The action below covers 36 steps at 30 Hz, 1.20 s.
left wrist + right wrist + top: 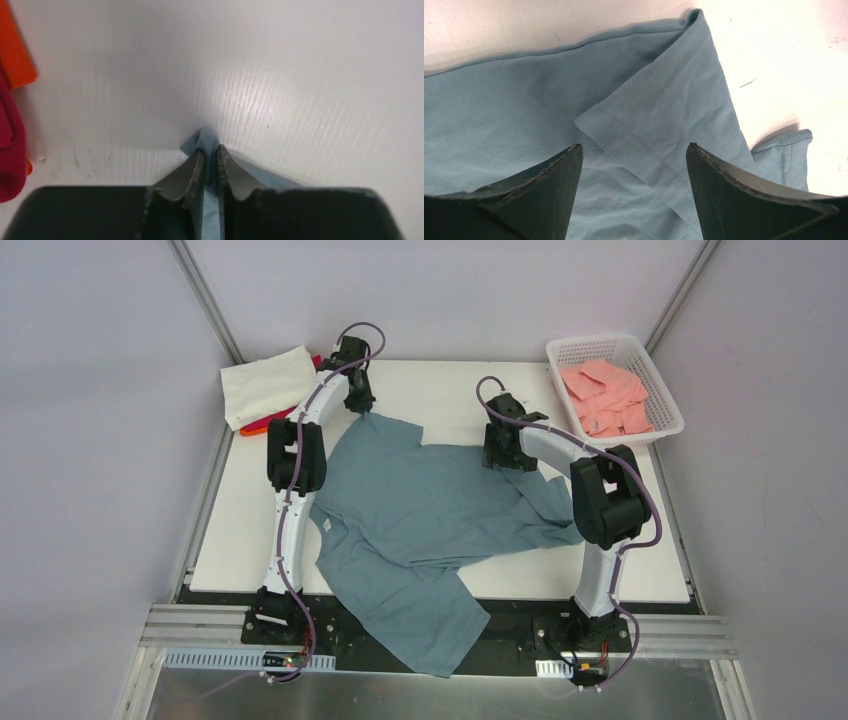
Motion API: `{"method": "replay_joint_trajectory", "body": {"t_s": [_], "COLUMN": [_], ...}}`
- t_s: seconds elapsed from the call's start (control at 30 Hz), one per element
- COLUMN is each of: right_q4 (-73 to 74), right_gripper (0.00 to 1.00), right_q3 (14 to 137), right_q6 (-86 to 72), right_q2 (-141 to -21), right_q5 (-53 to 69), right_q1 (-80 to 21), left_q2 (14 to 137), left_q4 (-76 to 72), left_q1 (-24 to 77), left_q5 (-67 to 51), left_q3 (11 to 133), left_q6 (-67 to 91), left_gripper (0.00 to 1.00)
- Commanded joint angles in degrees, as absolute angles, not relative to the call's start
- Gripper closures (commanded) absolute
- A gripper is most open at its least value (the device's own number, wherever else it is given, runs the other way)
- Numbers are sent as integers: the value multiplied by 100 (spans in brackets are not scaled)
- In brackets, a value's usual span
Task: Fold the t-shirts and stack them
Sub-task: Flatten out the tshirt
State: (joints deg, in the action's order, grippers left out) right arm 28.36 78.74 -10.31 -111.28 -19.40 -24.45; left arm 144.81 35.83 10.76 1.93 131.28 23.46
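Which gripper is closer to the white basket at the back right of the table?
Right. The right gripper is a short way from the basket, over the blue-grey t-shirt. The left gripper is farther off, at the shirt's other far corner, beside the folded cream shirt.

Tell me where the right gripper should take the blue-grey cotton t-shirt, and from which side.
Probably its folded-over hemmed flap, from straight above. The blue-grey cotton t-shirt lies flat here on the white table, so no side entry; the flap's stitched edge is a double layer, centred under the open right gripper. The left gripper pinches another corner.
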Motion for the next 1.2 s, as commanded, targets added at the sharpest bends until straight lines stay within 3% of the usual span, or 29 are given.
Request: {"method": "replay_joint_trajectory", "body": {"t_s": [0.0, 0.4, 0.7, 1.17], "right_q4": [2848, 2947, 2813, 2590], "right_gripper": [22, 24, 29, 30], "right_q3": [7869, 8193, 8119, 8306], "right_q6": [-1134, -1028, -1257, -1134], "right_q2": [-10822, -11226, -11221, -11206], "right_q5": [-1940, -2073, -2079, -1726], "right_q1": [-2415, -2398, -1853, -2291], "left_q2": [14517, 14344, 14225, 14211], "left_q4": [3658, 3649, 3615, 3525], "left_q1": [1035, 1037, 1020, 1003], "left_q5": [167, 314, 557, 432], "left_q3": [13155, 12871, 12709, 12630], "left_q6": [2277, 2080, 1969, 1954], "left_gripper": [100, 100, 100, 100]}}
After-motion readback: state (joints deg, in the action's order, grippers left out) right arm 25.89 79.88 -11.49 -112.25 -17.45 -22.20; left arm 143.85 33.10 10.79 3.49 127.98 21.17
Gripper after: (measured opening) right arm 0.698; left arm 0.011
